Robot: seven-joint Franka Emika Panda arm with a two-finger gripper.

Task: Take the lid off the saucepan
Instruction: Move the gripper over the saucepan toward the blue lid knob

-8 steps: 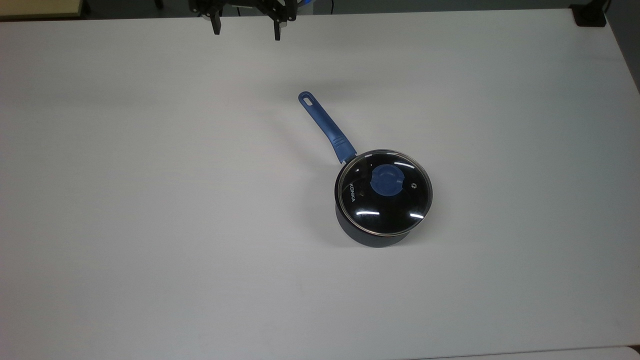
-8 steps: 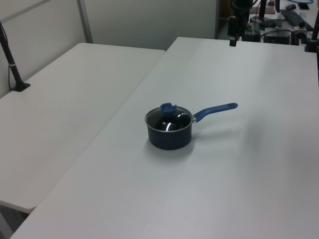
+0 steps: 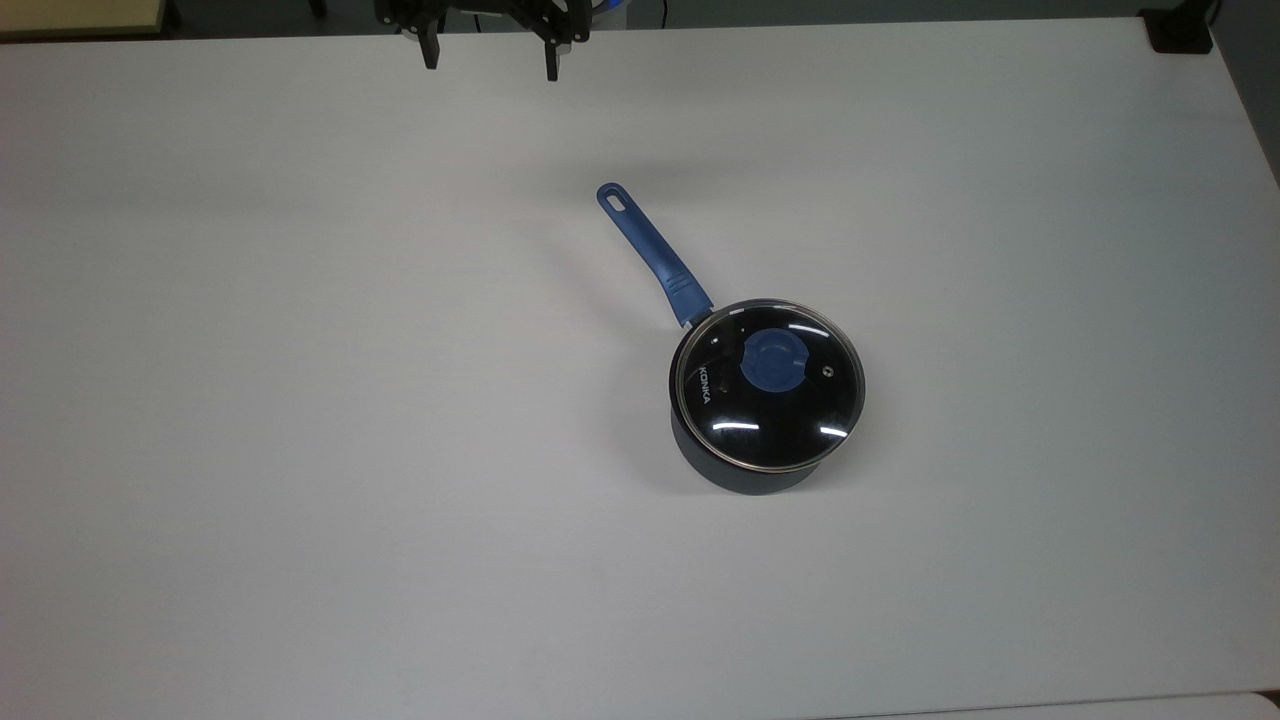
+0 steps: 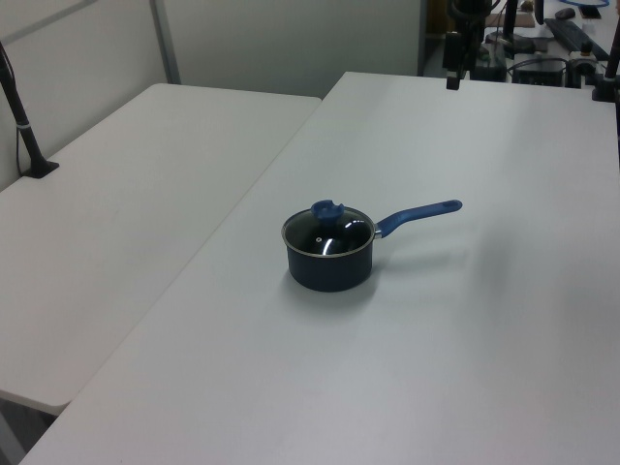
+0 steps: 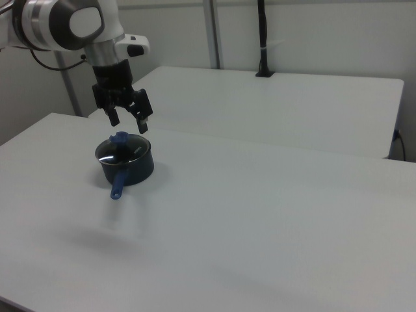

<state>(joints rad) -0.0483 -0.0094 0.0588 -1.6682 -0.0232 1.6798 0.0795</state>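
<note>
Still, lid [image 3: 770,385] stays seated on saucepan [image 3: 740,470].

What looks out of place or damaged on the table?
Nothing stands out. The lid sits level on the saucepan, which stands upright on the table. No spill shows. The open gripper hangs apart.

One small dark navy saucepan [image 3: 745,470] with a single long blue handle [image 3: 652,255] is counted. One round clear glass lid [image 3: 770,385] with a steel rim is counted on it, and one blue centre knob [image 3: 773,362] is seen on that lid. One small vent hole [image 3: 827,370] is made out in the glass. Two white tables are counted, the near one [image 4: 484,339] and a second [image 4: 126,194] beside it. One black two-finger gripper [image 5: 129,120] is seen, fingers spread apart.
</note>
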